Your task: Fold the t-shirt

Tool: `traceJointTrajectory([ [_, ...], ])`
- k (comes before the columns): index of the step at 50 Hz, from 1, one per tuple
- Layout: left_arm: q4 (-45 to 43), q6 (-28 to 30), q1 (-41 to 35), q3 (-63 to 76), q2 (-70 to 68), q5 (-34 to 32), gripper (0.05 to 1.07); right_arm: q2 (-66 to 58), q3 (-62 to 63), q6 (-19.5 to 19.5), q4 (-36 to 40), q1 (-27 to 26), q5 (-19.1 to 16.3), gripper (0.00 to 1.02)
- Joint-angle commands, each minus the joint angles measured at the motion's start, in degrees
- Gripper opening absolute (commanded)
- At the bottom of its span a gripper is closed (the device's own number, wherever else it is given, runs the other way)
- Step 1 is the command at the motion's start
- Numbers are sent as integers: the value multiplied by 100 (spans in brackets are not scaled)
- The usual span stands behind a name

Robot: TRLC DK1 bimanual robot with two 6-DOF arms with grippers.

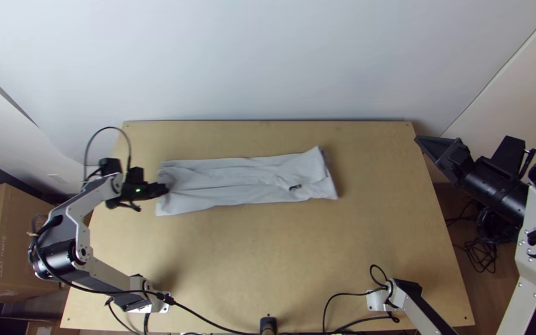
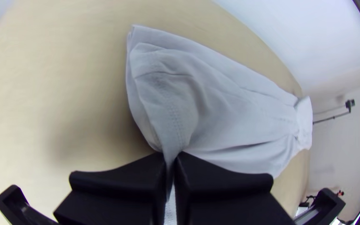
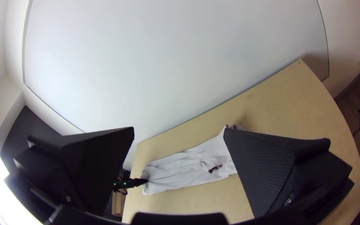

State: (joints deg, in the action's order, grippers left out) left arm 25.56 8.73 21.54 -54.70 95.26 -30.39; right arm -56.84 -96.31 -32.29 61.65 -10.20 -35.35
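T-shirt (image 1: 237, 181) lies as a long folded strip on the table (image 1: 268, 248), toward the back edge. Cloth between the fingers of the left gripper (image 1: 164, 189) is visible; dark patch (image 1: 294, 187) near the strip's right end too small to identify. Right wrist view: one finger covers part of that end. Top view gives full strip outline; left wrist view adds layered edges, stitched seam. Left gripper (image 2: 170, 156) clamped on the shirt's left end. Right gripper (image 1: 418, 141): fingers wide apart, clear of shirt.
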Motion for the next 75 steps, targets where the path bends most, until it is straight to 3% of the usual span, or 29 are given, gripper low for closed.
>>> traceJointTrajectory([
  [1,388,788,755,-164,-43,-19,8,112,95,118,-30,53,2,99],
  [6,766,1307,1450,-498,71,-19,8,94,174,232,-65,44,72,99],
  [19,1742,2432,3023,-1702,511,-11,8,24,385,733,-100,44,661,99],
  [31,2199,2528,3049,-2142,-96,895,8,103,640,856,-109,44,740,99],
  [43,2506,2405,1660,-2036,-1326,2125,8,191,763,839,-100,53,740,99],
  [52,2691,1746,-9,-2019,-1774,3356,8,243,781,839,-109,44,740,99],
  [67,3157,463,-2866,-2651,-1396,5105,8,525,983,848,-100,-9,802,99],
  [75,3447,-3,-3833,-3231,-728,5474,8,692,1167,848,-100,-17,820,99],
])
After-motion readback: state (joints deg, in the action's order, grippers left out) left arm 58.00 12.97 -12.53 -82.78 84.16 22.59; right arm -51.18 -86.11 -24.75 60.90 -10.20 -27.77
